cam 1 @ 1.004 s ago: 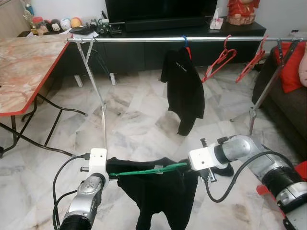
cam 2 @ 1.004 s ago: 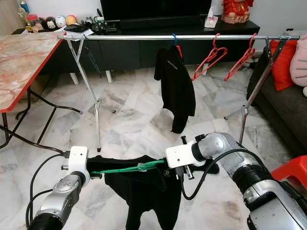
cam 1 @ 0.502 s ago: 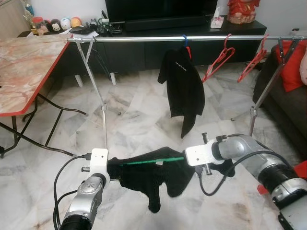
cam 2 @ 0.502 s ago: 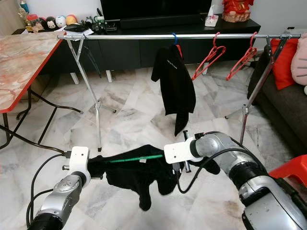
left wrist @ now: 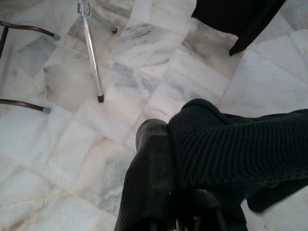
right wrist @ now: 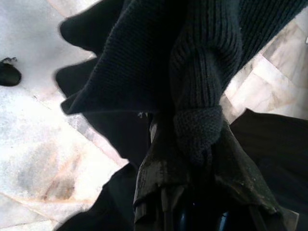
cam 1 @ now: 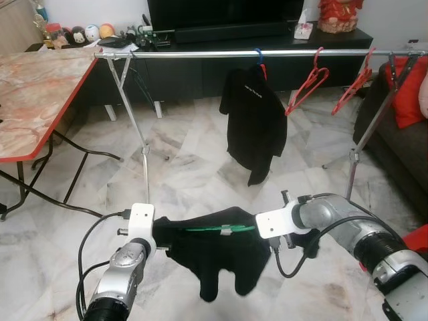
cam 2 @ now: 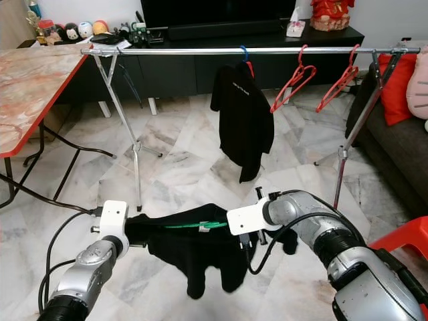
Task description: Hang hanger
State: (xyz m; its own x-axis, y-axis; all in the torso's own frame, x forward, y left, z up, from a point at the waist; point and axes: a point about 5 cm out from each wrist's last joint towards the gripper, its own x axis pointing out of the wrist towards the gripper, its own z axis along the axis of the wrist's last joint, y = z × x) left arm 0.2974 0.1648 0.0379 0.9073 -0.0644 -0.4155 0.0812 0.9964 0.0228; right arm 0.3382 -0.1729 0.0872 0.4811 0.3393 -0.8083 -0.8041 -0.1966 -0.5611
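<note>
Head views: the left gripper (cam 1: 162, 235) and right gripper (cam 1: 257, 231) face each other low over the floor (cam 1: 194, 167), a green hanger (cam 1: 221, 229) stretched between them with a black sweater (cam 1: 214, 257) draped on it. Beyond both grippers stands the rail (cam 1: 200, 54) with a black shirt (cam 1: 254, 124) and red hangers (cam 1: 306, 83).

Left wrist view: fingers (left wrist: 154, 183) closed, pinching the sweater's knit.

Right wrist view: fingers (right wrist: 159, 187) closed on bunched sweater.

A home living room is showing itself: behind the clothes rail (cam 1: 254, 53) a television (cam 1: 224, 12) is sitting on a low black cabinet (cam 1: 200, 67), a sofa (cam 1: 394, 144) lying beside it.
</note>
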